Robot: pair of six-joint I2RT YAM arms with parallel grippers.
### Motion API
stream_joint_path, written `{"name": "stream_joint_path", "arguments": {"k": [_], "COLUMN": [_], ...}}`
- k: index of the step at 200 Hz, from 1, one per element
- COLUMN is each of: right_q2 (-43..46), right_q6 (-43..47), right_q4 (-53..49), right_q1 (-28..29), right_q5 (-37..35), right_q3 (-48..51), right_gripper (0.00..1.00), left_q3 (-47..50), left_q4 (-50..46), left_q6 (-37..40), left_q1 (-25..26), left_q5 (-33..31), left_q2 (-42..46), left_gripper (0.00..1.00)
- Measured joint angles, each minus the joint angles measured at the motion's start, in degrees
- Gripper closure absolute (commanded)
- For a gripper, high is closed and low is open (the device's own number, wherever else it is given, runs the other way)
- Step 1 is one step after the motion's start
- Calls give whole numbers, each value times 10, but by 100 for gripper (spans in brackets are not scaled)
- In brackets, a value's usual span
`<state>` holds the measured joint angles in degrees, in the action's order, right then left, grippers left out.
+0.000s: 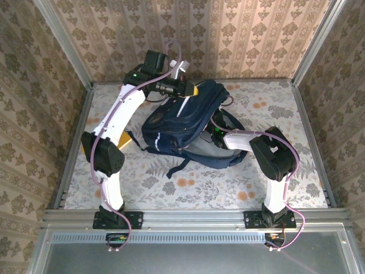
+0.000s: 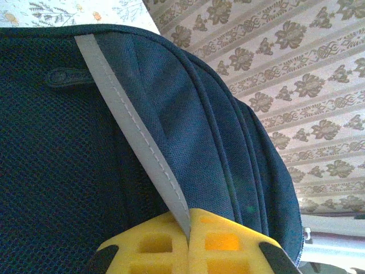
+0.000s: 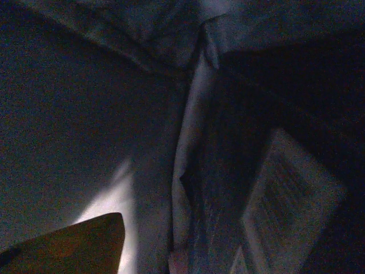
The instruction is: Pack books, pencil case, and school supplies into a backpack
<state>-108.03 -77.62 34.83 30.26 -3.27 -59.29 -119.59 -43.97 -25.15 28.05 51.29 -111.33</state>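
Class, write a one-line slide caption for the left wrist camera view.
Left gripper pinches the navy backpack along its pale stripe, with patterned wall behind.

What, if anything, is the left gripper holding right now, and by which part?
The left gripper holds the backpack, pinched shut on the grey stripe that runs across its navy fabric.

In the top view the backpack [image 1: 182, 128] hides the right arm's gripper fingers. Inside it, darkness blurs everything. The right pincer's one yellow finger [image 3: 74, 242] is cut by the lower edge. A pale printed flat thing [image 3: 291, 200] is too dim to name. The left arm half covers a yellow book [image 1: 123, 140].
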Motion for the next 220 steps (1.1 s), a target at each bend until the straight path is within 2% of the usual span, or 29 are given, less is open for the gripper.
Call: {"name": "stream_joint_path", "arguments": {"k": [44,103,168,213,220], "right_q2": [99,255,621,726,732], "right_q6": [33,73,215,303,312], "right_q4": [-4,-24,-222,-371,-395], "right_q1": [-8,-22,-44,-66,-70], "right_q5": [6,-2,-123,-200,-209], "right_q3": [90,223,292,284,277], "right_gripper": [23,28,35,38,38], "left_q3": [3,3,-17,-106,-113], "left_q4": [8,6,-7,-42,-47], "left_q6": [-7,-7,12,46,54], "left_q1": [-12,-11,-10,30,43], "left_q5": [11,10,-9,-30,-40], "left_q2": [-1,-4,-29,-137,-151], "left_gripper": [100,100,100,100,95]}}
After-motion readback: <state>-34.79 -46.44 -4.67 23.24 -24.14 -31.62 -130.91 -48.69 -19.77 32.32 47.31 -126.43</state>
